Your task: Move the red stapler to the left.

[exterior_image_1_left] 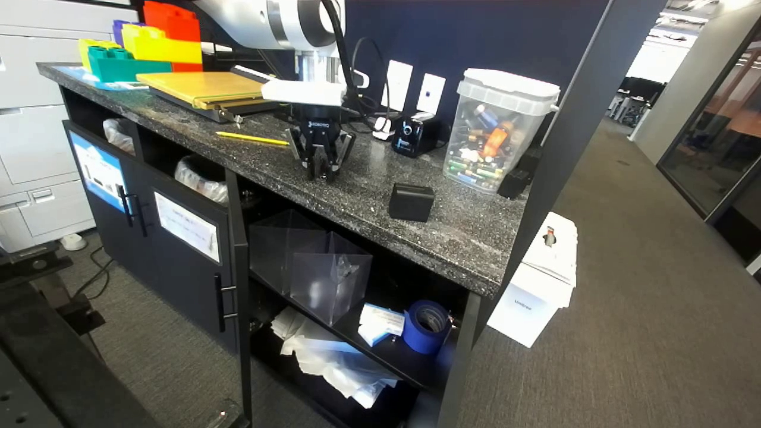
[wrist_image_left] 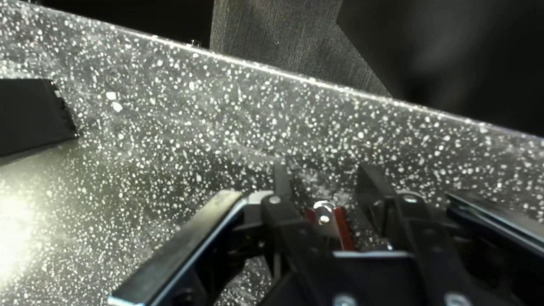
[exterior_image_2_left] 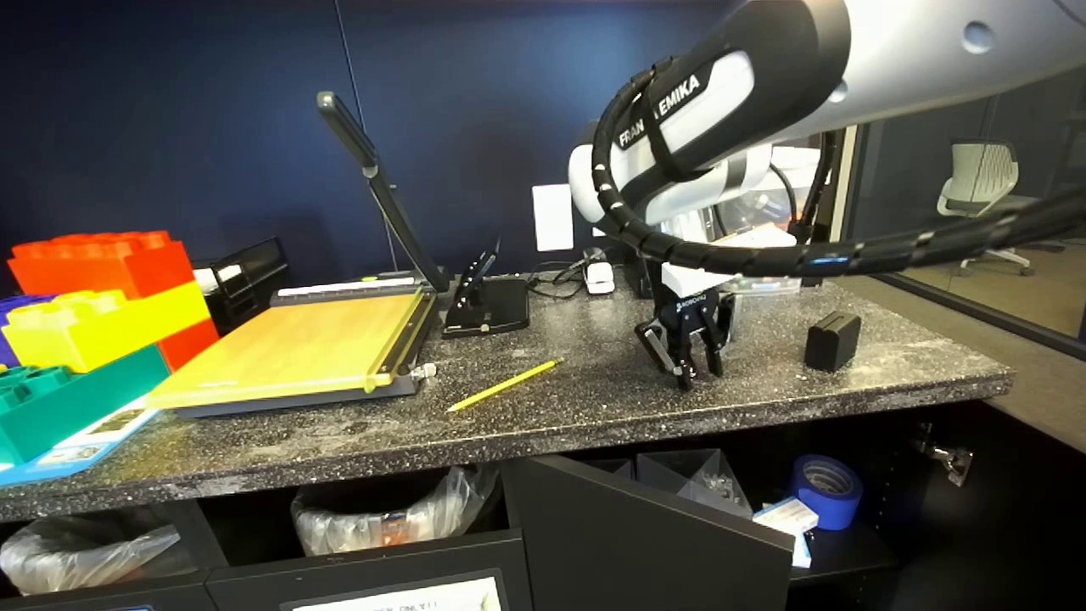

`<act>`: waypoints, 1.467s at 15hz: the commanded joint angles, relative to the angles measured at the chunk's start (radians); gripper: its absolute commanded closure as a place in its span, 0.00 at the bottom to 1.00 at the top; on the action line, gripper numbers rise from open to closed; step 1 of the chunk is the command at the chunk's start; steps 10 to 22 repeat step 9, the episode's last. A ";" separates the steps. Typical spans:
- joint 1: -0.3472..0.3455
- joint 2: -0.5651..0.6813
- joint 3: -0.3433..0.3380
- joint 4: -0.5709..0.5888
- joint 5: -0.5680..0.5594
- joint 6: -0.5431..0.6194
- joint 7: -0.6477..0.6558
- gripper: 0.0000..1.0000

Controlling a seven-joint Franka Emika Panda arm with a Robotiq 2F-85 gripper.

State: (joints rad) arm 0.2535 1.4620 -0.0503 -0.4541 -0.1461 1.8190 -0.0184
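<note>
Low in the wrist view, right of centre, I see the black two-fingered gripper [wrist_image_left: 323, 176], jaws apart, astride the small metal-tipped dark-red stapler [wrist_image_left: 342, 225] on the white-speckled dark countertop [wrist_image_left: 170, 127], presumably so closing can pinch its sides for the leftward move.

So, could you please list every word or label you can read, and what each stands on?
"FRAN… EMIKA", partly covered: arm
"ROBOTIQ": gripper
"Unitree": white box
"ONLY!!", rest cropped or blurred: white sign
Too small or blurred to read: blue sign, black device, carton, tape
</note>
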 commanded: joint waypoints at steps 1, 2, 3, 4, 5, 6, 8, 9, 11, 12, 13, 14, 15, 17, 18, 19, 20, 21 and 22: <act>-0.020 -0.059 0.027 -0.016 0.024 -0.117 -0.072 0.23; -0.025 -0.080 0.034 -0.019 0.029 -0.162 -0.102 0.14; -0.036 -0.104 0.045 -0.023 0.039 -0.212 -0.147 0.08; -0.051 -0.129 0.057 -0.029 0.051 -0.266 -0.194 0.02; -0.063 -0.146 0.061 -0.032 0.055 -0.321 -0.226 0.00; -0.074 -0.158 0.060 -0.030 0.056 -0.366 -0.245 0.00; -0.058 -0.125 0.042 0.003 0.038 -0.330 -0.206 0.00; -0.067 -0.132 0.045 0.008 0.042 -0.351 -0.220 0.00; -0.067 -0.132 0.045 0.008 0.042 -0.351 -0.220 0.00; -0.067 -0.132 0.045 0.008 0.042 -0.351 -0.220 0.00; -0.067 -0.132 0.045 0.008 0.042 -0.351 -0.220 0.00; -0.067 -0.132 0.045 0.008 0.042 -0.351 -0.220 0.00; -0.067 -0.132 0.045 0.008 0.042 -0.351 -0.220 0.00; -0.067 -0.132 0.045 0.008 0.042 -0.351 -0.220 0.00; -0.067 -0.132 0.045 0.008 0.042 -0.351 -0.220 0.00; -0.067 -0.132 0.045 0.008 0.042 -0.351 -0.220 0.00; -0.067 -0.132 0.045 0.008 0.042 -0.351 -0.220 0.00; -0.067 -0.132 0.045 0.008 0.042 -0.351 -0.220 0.00; -0.067 -0.132 0.045 0.008 0.042 -0.351 -0.220 0.00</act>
